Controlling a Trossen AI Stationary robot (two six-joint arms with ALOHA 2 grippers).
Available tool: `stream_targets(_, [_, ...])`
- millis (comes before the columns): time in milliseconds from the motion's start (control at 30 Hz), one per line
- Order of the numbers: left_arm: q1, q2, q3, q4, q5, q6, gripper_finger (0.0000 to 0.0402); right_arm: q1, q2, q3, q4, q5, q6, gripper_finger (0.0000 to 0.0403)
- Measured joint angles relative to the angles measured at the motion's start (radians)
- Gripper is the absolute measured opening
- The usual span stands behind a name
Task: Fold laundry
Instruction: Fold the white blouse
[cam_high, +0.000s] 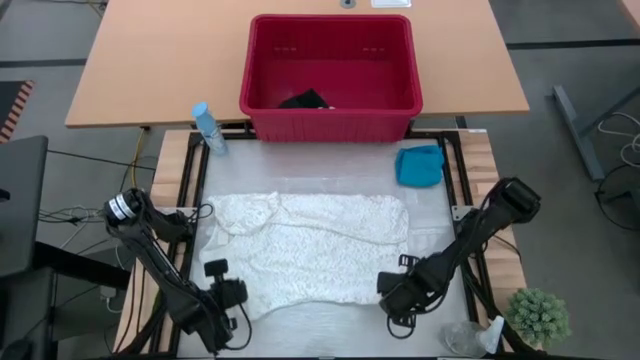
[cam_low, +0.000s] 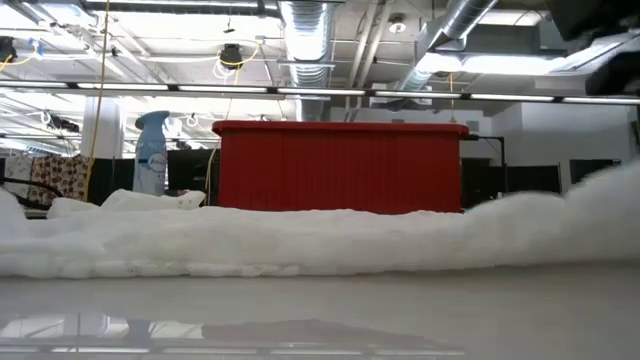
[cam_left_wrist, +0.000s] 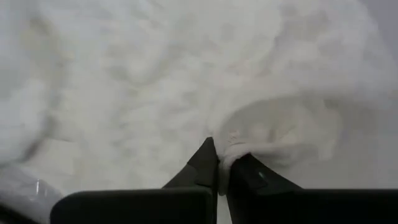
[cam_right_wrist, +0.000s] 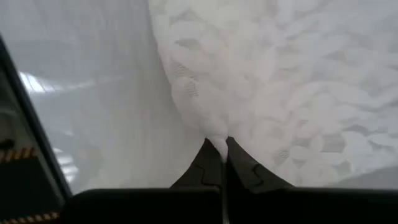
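- High view: left gripper (cam_high: 236, 292) and right gripper (cam_high: 388, 285) pinch the cream cloth (cam_high: 320, 250) at its near edge.
- Both clamped tight, likely readying a fold.

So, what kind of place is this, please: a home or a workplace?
Most likely a workshop or lab hall, not a home: bare ceiling ducts and strip lights overhead, a plain wooden table behind the robot's table, and a grey floor with loose cables.
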Motion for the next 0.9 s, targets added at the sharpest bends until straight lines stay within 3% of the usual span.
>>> stream_targets(267, [0.064, -0.089, 0.0, -0.177, -0.16, -0.077, 0.0, -0.099, -0.078, 0.0, -0.158, 0.024, 0.042, 0.0019])
stream_targets(633, [0.179, -0.118, 0.001, -0.329, -0.208, -0.038, 0.0, -0.252, -0.095, 0.0, -0.191, 0.027, -0.049, 0.0019])
stream_targets(900, [0.205, -0.218, -0.001, -0.472, -0.319, -0.147, 0.0, -0.312, -0.095, 0.001, -0.243, 0.027, -0.122, 0.0019])
